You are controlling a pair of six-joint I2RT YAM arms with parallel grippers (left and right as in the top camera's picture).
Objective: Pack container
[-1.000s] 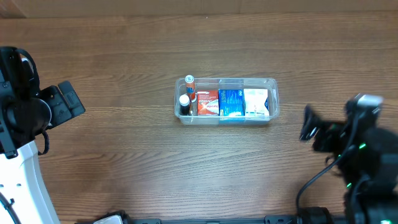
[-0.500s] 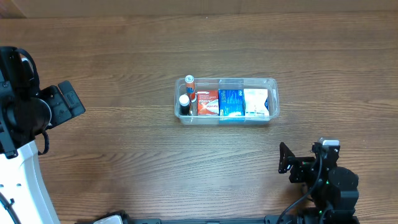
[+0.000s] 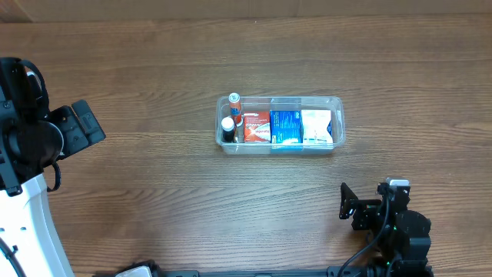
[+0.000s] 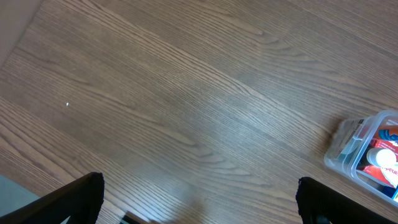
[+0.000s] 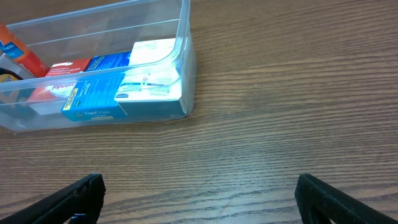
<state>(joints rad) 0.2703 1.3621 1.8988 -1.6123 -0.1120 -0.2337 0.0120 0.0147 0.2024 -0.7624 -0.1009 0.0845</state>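
The clear plastic container (image 3: 337, 137) sits at the table's middle. It holds a white box (image 3: 316, 127), a blue box (image 3: 284, 127), a red box (image 3: 257, 126) and two small bottles (image 3: 231, 115) at its left end. It also shows in the right wrist view (image 5: 184, 37) and at the right edge of the left wrist view (image 4: 348, 146). My left gripper (image 4: 199, 202) is open and empty far to the container's left (image 3: 91, 127). My right gripper (image 5: 199, 196) is open and empty, low at the front right (image 3: 346, 206), short of the container.
The wooden table (image 3: 154, 192) runs across the whole view. My left arm's white forearm shows at the front left corner.
My right arm has pulled back from the right edge toward the front of the table and lowered. The left arm and the container have not moved.
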